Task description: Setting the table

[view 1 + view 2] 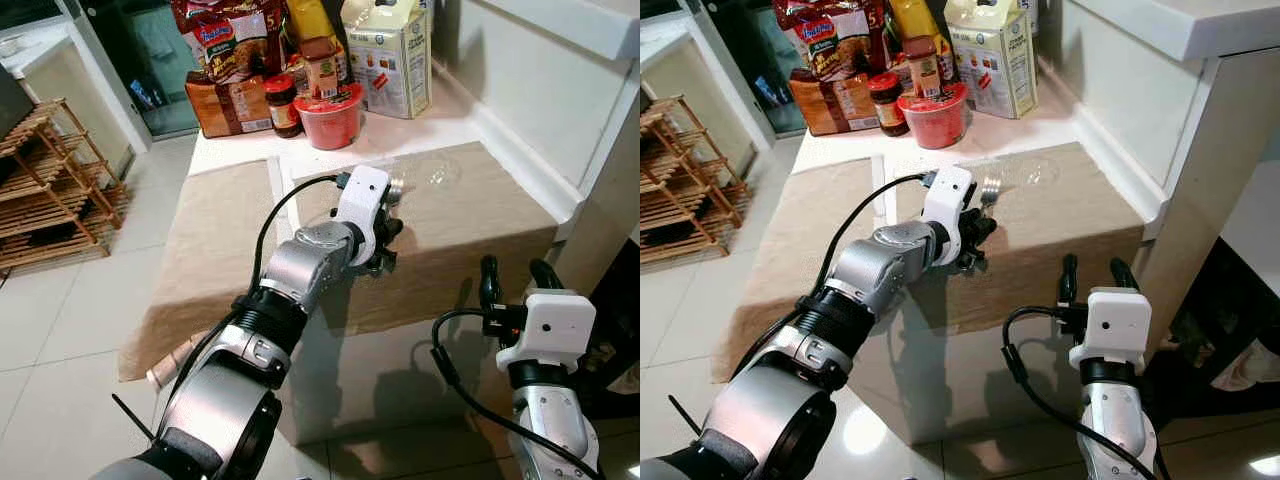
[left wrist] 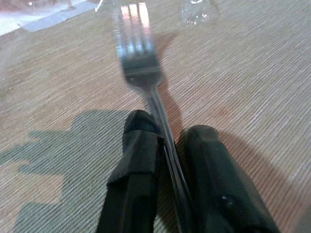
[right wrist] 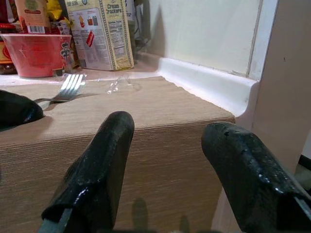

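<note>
Fork [image 2: 141, 63] sits clamped by its handle in the left hand [image 2: 167, 141], above the beige cloth [image 1: 470, 215] on the counter [image 1: 430, 125]; right hand [image 3: 170, 160] hangs with fingers apart.

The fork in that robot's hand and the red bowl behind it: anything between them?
A clear piece of plastic lies off to one side; otherwise bare tan cloth runs from the fork toward the bowl, in both eye views.

White table [image 1: 240, 150] carried two tan woven placemats [image 1: 470, 215] side by side. At far edge stood a red bowl [image 1: 328, 120], a jar [image 1: 282, 104], snack bags [image 1: 225, 60] and a carton [image 1: 392, 55].
</note>
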`<state>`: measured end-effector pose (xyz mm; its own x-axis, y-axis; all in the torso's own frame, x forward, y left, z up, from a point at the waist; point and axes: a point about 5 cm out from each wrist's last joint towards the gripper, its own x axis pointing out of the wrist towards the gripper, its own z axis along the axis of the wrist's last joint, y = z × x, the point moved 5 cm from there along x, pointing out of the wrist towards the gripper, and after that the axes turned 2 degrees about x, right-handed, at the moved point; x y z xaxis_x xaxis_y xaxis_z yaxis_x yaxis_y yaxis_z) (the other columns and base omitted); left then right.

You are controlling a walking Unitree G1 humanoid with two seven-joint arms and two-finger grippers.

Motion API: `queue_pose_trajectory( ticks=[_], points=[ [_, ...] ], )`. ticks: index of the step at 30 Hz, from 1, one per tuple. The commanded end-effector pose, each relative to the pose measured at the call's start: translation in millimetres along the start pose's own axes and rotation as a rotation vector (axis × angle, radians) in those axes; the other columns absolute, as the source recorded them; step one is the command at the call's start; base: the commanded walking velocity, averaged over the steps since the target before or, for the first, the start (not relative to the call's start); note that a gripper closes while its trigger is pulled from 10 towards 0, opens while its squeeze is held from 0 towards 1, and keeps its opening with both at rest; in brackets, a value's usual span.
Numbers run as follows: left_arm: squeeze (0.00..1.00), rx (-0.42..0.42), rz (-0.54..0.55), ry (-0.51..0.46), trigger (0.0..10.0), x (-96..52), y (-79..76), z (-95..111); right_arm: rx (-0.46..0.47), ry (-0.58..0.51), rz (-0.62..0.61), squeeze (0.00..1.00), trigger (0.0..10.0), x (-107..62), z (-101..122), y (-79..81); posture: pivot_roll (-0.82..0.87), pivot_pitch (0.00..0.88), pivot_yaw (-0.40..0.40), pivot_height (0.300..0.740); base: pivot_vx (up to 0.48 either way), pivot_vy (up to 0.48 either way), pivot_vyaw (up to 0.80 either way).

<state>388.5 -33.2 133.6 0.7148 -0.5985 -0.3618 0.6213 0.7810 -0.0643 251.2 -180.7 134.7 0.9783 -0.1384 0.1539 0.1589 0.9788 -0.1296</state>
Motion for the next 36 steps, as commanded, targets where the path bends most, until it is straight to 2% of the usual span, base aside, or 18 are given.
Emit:
queue_pose_trajectory(
  ticks=[1, 5, 6, 7, 9, 10, 11, 14, 16, 21, 26, 28, 30, 32, 34, 36],
  points=[
    [0.0, -0.034, -0.033, 0.097, 0.0, 6.4, -22.5, -35, 0.01, 0.016, 0.005, 0.0, 10.0, 0.4, -3, 4.0, -0.13, 0.0, 0.19, 0.74, 0.0, 0.0, 0.0],
    [0.0, -0.013, -0.027, -0.003, 0.0, 3.8, -19.3, -19, 0.011, 0.016, 0.006, 0.0, 10.0, 0.8, -3, 4.1, -0.13, 0.0, 0.185, 0.74, 0.0, 0.0, 0.0],
    [0.0, -0.013, -0.027, -0.003, 0.0, 3.8, -19.3, -19, 0.011, 0.016, 0.006, 0.0, 10.0, 0.8, -3, 4.1, -0.13, 0.0, 0.185, 0.74, 0.0, 0.0, 0.0],
    [0.0, -0.02, -0.045, -0.096, 0.0, 0.7, -20.2, -3, 0.011, 0.016, 0.007, 0.0, 10.0, 1.8, -4, 4.2, -0.13, 0.0, 0.182, 0.74, 0.0, 0.0, 0.0],
    [0.0, -0.021, -0.049, -0.124, 0.0, -0.6, -20.3, 2, 0.01, 0.016, 0.008, 0.0, 10.0, 2.2, -4, 4.2, -0.13, 0.0, 0.182, 0.74, 0.0, 0.0, 0.0],
    [0.0, -0.003, -0.041, -0.212, 0.0, -5.6, -17.6, 16, 0.01, 0.014, 0.009, 0.0, 10.0, 3.9, -4, 4.1, -0.12, 0.0, 0.178, 0.74, 0.0, 0.0, 0.0],
    [0.0, 0.001, -0.04, -0.239, 0.0, -7.6, -16.8, 21, 0.01, 0.013, 0.009, 0.0, 10.0, 4.6, -4, 4.0, -0.12, 0.0, 0.177, 0.74, 0.0, 0.0, 0.0],
    [0.0, -0.002, -0.03, -0.311, 0.0, -13.2, -13.0, 31, 0.008, 0.01, 0.011, 0.0, 10.0, 7.6, -5, 3.6, -0.11, 0.0, 0.173, 0.74, 0.0, 0.0, 0.0],
    [0.0, -0.001, -0.027, -0.324, 0.0, -14.3, -12.3, 32, 0.008, 0.009, 0.011, 0.0, 10.0, 8.2, -5, 3.5, -0.11, 0.0, 0.173, 0.74, 0.0, 0.0, 0.0],
    [0.0, -0.03, 0.031, -0.436, 0.0, -25.0, 3.9, 48, 0.002, -0.005, 0.019, 0.0, 10.0, 15.0, -3, 4.2, -0.1, 0.0, 0.165, 0.74, 0.0, 0.0, 0.0],
    [0.0, 0.004, 0.084, -0.527, 0.0, -36.9, 15.5, 57, -0.007, -0.026, 0.016, 0.0, 10.0, 21.2, 0, 1.9, -0.1, 0.0, 0.157, 0.74, 0.0, 0.0, 0.0],
    [0.0, -0.005, 0.117, -0.569, 0.0, -45.9, 24.6, 55, -0.007, -0.058, 0.002, 0.0, 10.0, 27.0, 6, -2.0, -0.09, 0.0, 0.152, 0.74, 0.0, 0.0, 0.0],
    [0.0, -0.007, 0.132, -0.582, 0.0, -48.9, 28.1, 54, -0.007, -0.071, -0.003, 0.0, 10.0, 28.6, 9, -3.4, -0.09, 0.0, 0.15, 0.74, 0.0, 0.0, 0.0],
    [0.0, 0.011, 0.18, -0.635, 0.0, -60.8, 39.2, 55, -0.01, -0.102, -0.01, 0.0, 10.0, 31.0, 16, -6.2, -0.08, 0.0, 0.148, 0.74, 0.0, 0.0, 0.0],
    [0.0, 0.023, 0.198, -0.644, 0.0, -64.2, 43.1, 54, -0.016, -0.108, -0.009, 0.0, 10.0, 30.9, 18, -6.3, -0.08, 0.0, 0.147, 0.74, 0.0, 0.0, 0.0],
    [0.0, 0.02, 0.232, -0.627, 0.0, -66.3, 51.7, 45, -0.021, -0.123, -0.03, 0.0, 10.0, 30.5, 21, -8.3, -0.09, 0.0, 0.146, 0.74, 0.0, 0.0, 0.0]
  ],
)
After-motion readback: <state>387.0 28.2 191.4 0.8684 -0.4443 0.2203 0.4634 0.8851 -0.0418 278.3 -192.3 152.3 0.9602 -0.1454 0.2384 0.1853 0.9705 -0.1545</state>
